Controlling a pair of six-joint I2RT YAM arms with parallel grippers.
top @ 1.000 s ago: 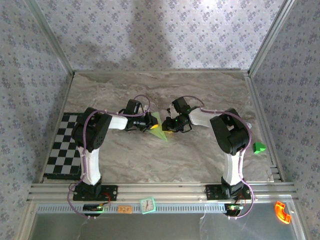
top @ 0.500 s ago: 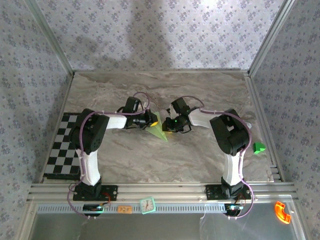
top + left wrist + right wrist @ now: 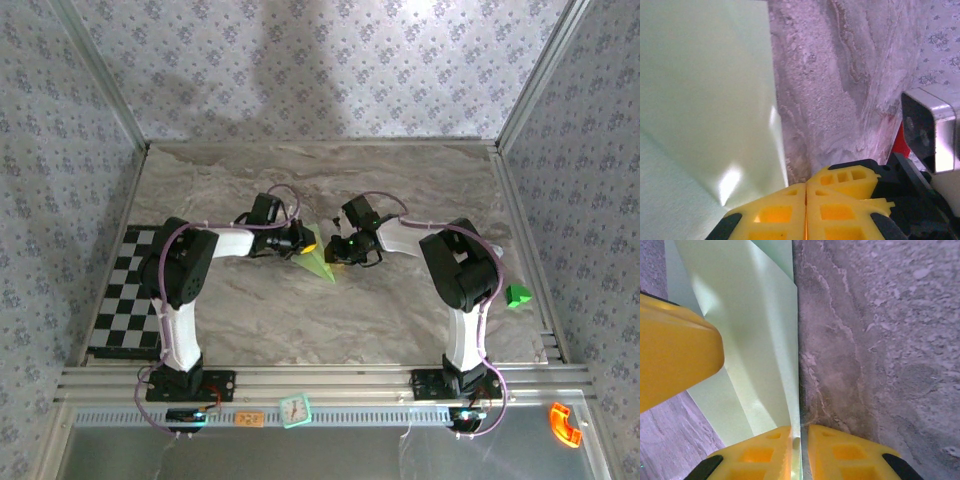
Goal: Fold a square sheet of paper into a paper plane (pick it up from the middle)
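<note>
The square sheet of paper (image 3: 320,266) is pale green and creased into a pointed wedge. It lies mid-table between both arms, tip toward the near edge. My right gripper (image 3: 336,249) is at its right side. In the right wrist view the gripper (image 3: 799,441) is slightly open around the paper (image 3: 755,340), whose folded edge runs into the thin slit between the yellow pads. My left gripper (image 3: 303,241) is at the paper's upper left corner. In the left wrist view that gripper (image 3: 806,196) is shut, pads touching, and the paper (image 3: 705,90) lies beside its left finger.
A small bright green block (image 3: 517,296) sits near the right wall. A checkerboard mat (image 3: 125,295) covers the left edge of the marble table (image 3: 400,320). Patterned walls close off three sides. An aluminium rail (image 3: 320,382) runs along the near edge.
The left gripper has risen a little, and the paper has settled slightly lower and flatter. The right jaws have narrowed a touch on the fold.
</note>
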